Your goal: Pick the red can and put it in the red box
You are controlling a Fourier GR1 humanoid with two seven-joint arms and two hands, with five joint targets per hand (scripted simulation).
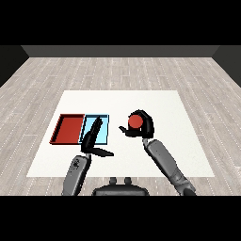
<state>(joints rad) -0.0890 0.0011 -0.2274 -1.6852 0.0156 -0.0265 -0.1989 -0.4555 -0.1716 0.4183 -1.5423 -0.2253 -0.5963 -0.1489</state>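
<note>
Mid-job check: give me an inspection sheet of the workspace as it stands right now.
Surface: white table, on a grey plank floor.
Job's things: red can held right of the trays; red tray and light blue tray side by side, red on the left.
Clutter: nothing seen.
Hands: right hand curled round the can; left hand fingers straight, over the blue tray's near edge.
Cables: nothing seen.
Surroundings: dark walls beyond the floor.

A bare test room, much like a robotics lab. A plain white table (122, 101) stands alone on a pale grey plank floor (122, 70), with a dark wall (122, 51) closing the far side. Only a red tray (60, 128) and a light blue tray (104, 128) lie on it, side by side, with no household furnishings in view.
</note>
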